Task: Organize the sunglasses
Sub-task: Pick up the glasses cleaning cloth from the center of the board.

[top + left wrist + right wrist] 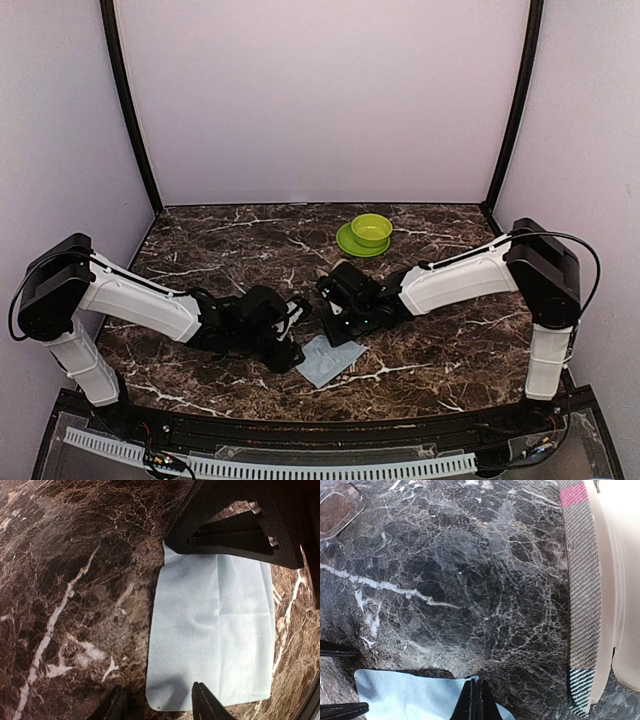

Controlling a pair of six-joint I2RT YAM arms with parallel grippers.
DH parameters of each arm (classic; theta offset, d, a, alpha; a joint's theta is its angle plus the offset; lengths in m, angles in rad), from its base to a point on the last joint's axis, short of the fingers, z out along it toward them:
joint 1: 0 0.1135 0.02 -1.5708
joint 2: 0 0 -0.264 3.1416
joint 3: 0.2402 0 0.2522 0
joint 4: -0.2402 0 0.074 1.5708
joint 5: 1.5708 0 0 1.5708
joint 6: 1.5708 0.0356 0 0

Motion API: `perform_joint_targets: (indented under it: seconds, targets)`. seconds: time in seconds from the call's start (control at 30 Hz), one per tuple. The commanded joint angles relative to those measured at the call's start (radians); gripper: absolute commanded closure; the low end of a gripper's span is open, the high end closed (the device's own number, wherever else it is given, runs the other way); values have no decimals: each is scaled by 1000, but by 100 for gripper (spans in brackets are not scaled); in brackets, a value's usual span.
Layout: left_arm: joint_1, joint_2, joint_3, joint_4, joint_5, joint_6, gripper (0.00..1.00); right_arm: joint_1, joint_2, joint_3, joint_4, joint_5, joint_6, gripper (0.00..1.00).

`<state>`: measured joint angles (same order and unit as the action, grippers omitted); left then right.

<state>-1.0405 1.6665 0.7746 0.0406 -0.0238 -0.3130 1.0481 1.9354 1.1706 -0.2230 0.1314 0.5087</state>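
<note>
Sunglasses (337,507) with a clear frame and brownish tinted lenses show only as one lens corner in the right wrist view. They lie on the dark veined marble tabletop (470,580), well ahead of the right gripper (475,700) and off to its left, and so little shows that their long axis cannot be read. That gripper's fingers are pressed together at the far edge of a pale blue square cleaning cloth (410,695); whether they pinch it I cannot tell. In the left wrist view the left gripper (160,702) has its fingers apart, straddling the near edge of the cloth, which spreads ahead of it towards the right gripper's black body; no sunglasses appear there. From above, both grippers sit close together at the cloth, and I cannot pick the sunglasses out. On this showing the left hand seems the nearer, and reaching them would call for a move leftward
</note>
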Motion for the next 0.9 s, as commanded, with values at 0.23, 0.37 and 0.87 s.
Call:
perform_joint_targets:
  seconds: [0.23,0.37,0.87]
  targets:
    - [-22,16,-1,-51,3,44,64,-5,-40,-11,34,-1,13,100]
    - [-45,28,7,-89,-38,50,69,-5,-40,-40,38,-7,16,100]
    - [-57,21,-10,-99,-76,21,83,-7,-39,-45,60,-27,24,100]
